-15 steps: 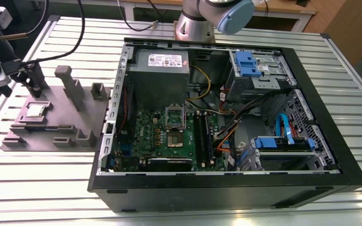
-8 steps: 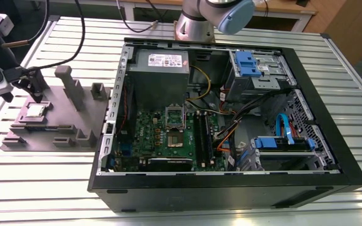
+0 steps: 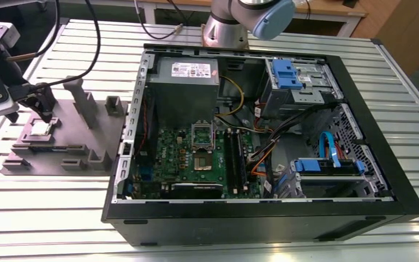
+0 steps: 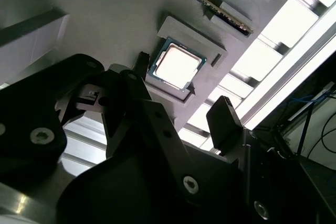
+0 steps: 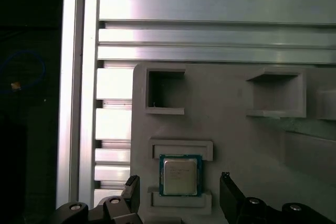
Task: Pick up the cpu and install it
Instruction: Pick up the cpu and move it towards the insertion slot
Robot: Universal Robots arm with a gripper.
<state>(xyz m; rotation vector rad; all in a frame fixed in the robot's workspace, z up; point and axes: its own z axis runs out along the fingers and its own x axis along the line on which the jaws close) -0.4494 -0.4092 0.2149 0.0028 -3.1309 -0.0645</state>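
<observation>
In the exterior view the gripper (image 3: 41,113) hangs at the view's left above a grey stepped block (image 3: 64,150) that rests on the slatted metal table (image 3: 195,240). Its dark fingers point down just over the cpu (image 3: 41,129), which lies flat in a shallow seat on the block's top, and the block's tall posts (image 3: 78,103) rise just beside it toward the view's right. Close by on that side stands an open black computer case (image 3: 253,218). It holds a green motherboard (image 3: 195,164) with its socket (image 3: 202,136), a grey box with a white label (image 3: 186,76), blue drive brackets (image 3: 286,73) and loose cables. The first wrist view looks straight down on the cpu (image 5: 180,175), set between two raised ledges, with the fingers (image 5: 132,190) spread wide on either side, clear of its edges and holding nothing. Two square pockets (image 5: 165,90) are sunk into the block beyond it. The second wrist view looks along the fingers: the cpu (image 4: 177,66) gleams in its seat, one fingertip close by a corner and the other farther off.
</observation>
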